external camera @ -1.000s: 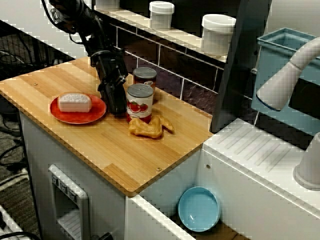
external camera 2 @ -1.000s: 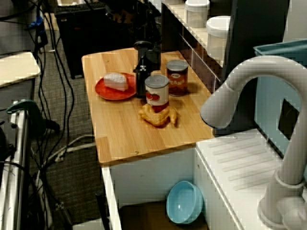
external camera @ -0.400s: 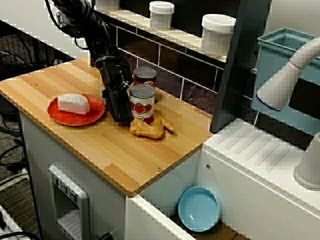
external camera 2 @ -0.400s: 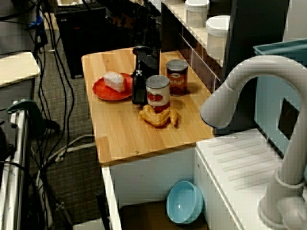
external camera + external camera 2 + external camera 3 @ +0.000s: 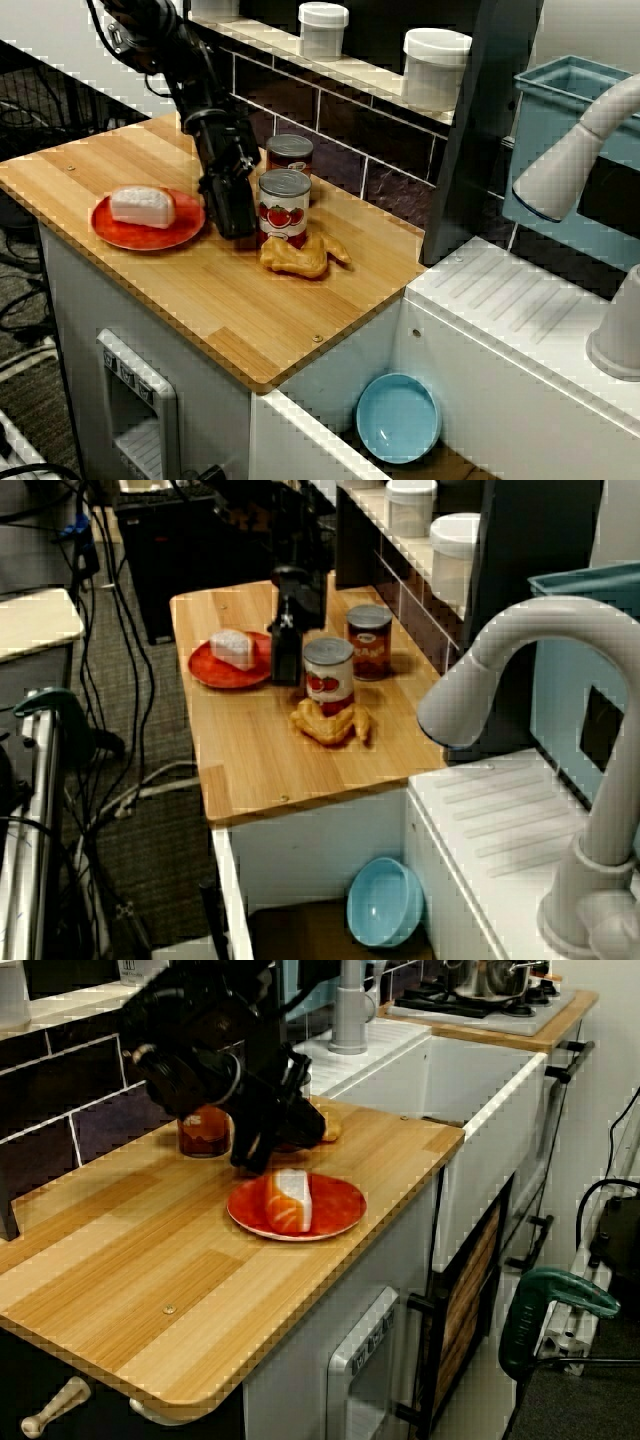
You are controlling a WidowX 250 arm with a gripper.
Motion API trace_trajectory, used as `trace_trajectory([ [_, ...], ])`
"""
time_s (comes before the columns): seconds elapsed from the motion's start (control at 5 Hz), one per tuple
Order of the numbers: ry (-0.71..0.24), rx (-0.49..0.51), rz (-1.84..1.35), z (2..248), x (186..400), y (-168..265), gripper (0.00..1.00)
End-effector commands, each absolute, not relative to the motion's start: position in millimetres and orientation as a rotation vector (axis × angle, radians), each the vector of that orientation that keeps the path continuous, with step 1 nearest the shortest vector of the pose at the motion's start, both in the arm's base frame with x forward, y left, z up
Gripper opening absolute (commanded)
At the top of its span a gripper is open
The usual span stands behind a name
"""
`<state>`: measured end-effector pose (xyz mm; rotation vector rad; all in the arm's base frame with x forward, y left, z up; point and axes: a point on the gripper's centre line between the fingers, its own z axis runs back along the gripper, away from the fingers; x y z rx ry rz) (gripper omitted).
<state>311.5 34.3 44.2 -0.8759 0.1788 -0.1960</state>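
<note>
The wooden tabletop (image 5: 250, 310) looks the same as a second ago. The black arm (image 5: 200, 95) has moved only a little. It dipped toward the front edge, then came back a bit toward the wall. It still points down at a slant.

The red plate (image 5: 150, 238) has changed the most. It has slid along the tabletop, away from the cans and toward the left end. It did not lift up, and it lies flat. Now it sits at the front left of the tabletop, just beside the pincer.

The pincer (image 5: 234, 225) stands low, with its tip down at the wood, between the plate and the tomato can (image 5: 284, 205). It is right at the plate's rim and looks like it touches it. It is one dark shape in every view, so I cannot tell if its fingers are apart or together. It lifts nothing.

The tomato can has hardly moved. The other can (image 5: 290, 153) behind it stayed put.

The white block (image 5: 142, 205) rode along on the plate. The bun (image 5: 297, 255) in front of the tomato can stayed where it was.

I think the pincer is shoving the plate sideways, and the shove is working.
</note>
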Motion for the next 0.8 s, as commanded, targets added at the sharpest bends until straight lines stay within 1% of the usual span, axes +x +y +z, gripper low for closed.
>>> trace_trajectory([
  [0.0,0.034,-0.812,-0.183,104.1,319.9,60.5,0.00],
  [0.4,-0.012,-0.667,-0.123,106.2,334.4,43.9,0.00],
  [0.6,-0.032,-0.667,-0.101,110.1,341.2,47.4,0.00],
])
